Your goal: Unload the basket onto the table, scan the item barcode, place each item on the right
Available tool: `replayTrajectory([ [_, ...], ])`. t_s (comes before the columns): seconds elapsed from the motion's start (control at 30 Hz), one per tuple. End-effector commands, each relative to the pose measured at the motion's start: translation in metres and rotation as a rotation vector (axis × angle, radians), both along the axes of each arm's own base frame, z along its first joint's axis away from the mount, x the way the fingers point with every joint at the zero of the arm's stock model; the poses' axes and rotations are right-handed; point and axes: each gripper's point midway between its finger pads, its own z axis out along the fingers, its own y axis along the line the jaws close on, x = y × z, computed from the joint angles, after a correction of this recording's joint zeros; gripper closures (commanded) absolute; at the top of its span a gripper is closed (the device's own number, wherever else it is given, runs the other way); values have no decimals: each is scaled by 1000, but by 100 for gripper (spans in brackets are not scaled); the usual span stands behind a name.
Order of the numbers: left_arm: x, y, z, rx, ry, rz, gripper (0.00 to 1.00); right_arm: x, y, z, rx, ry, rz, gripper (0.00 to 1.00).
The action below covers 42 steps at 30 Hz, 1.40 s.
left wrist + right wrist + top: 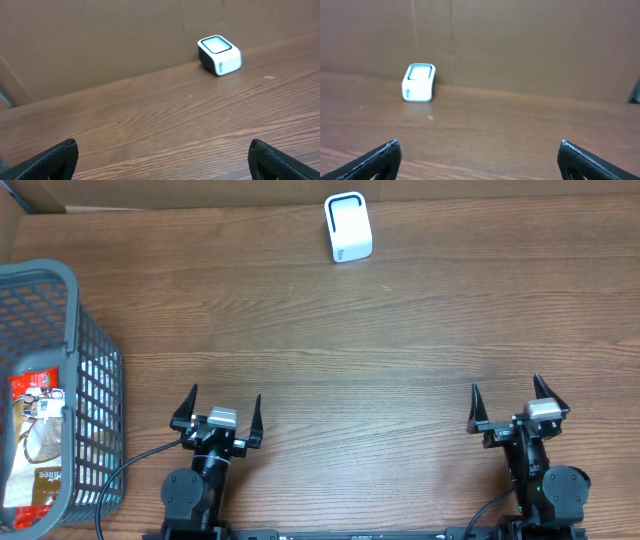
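Table [400,350] holds one scanner [348,227], one basket [40,275], one packet [35,435].

Even, soft light with faint shadows; wrist views slightly blurred (overhead sharper).

Table [400,350]: brown wood grain, smooth, with a low sheen.
Backdrop [100,40]: plain brown board, like cardboard – matt, with a faint vertical seam.
Scanner [348,227]: smooth white plastic shell, lightly glossy, with a dark rim round a pale face.
Basket [95,410]: grey moulded plastic lattice, dull finish.
Packet [35,440]: printed wrapper, red, white and brown – slick, film-like.
Left gripper [225,402]: black matt plastic by the look, with a pale metallic block behind.
Right gripper [506,395]: same black matt finish and silvery block.
Cable [130,470]: black, smooth sheath.
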Motion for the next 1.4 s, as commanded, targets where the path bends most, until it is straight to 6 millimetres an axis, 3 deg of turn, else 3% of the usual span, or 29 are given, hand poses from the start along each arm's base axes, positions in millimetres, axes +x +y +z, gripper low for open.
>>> replayTrajectory([
  [0.0,-2,-13,3,-34,-12,-77,0,-2,9,8,69,-34,55,0],
  [0.17,-7,-32,10,-61,-29,-189,0,-7,25,25,68,-97,150,0],
  [0.3,-10,-35,20,-81,-33,-206,1,-12,32,37,63,-119,193,0],
  [0.57,-23,-38,61,-111,-26,-230,0,-24,44,65,68,-158,274,0],
  [0.9,-22,-53,98,-125,75,-314,0,-39,54,97,90,-146,340,0],
  [1.1,-20,-58,136,-151,268,-333,0,-46,72,125,114,-67,456,0],
  [1.37,-18,-59,182,-166,423,-327,0,-29,89,149,162,148,562,0],
])
